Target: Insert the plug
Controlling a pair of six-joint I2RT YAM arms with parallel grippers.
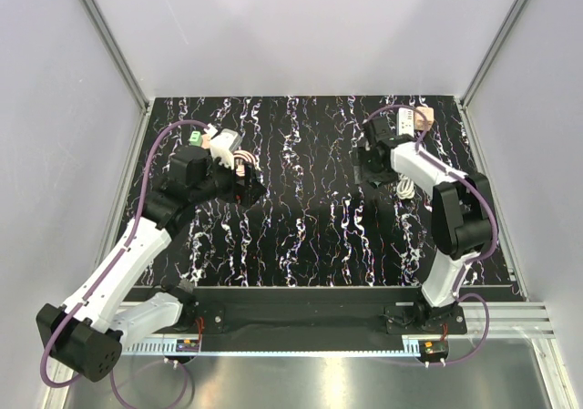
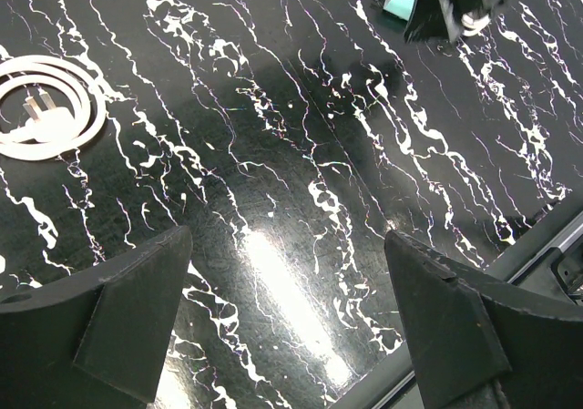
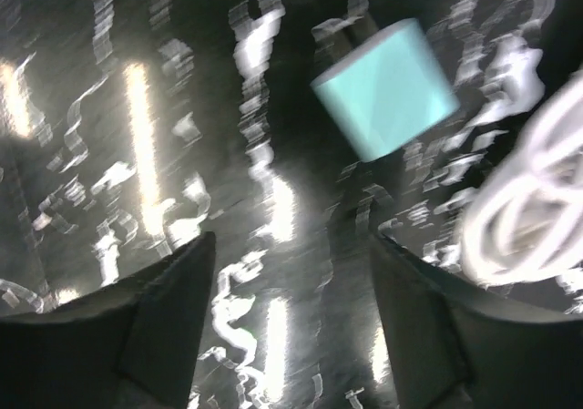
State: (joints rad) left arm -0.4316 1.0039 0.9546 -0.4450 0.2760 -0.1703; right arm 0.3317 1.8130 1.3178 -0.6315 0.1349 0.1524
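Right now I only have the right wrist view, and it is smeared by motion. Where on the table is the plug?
Observer: From above, the plug sits to the right of the middle of the table, close beside the right arm.
Operator: And the other side?
Observer: The left wrist view shows the left fingers wide apart, with nothing between them.
Operator: Is anything lying over there?
Observer: From above, a small green item and a white item lie at the far left, just past the left arm.
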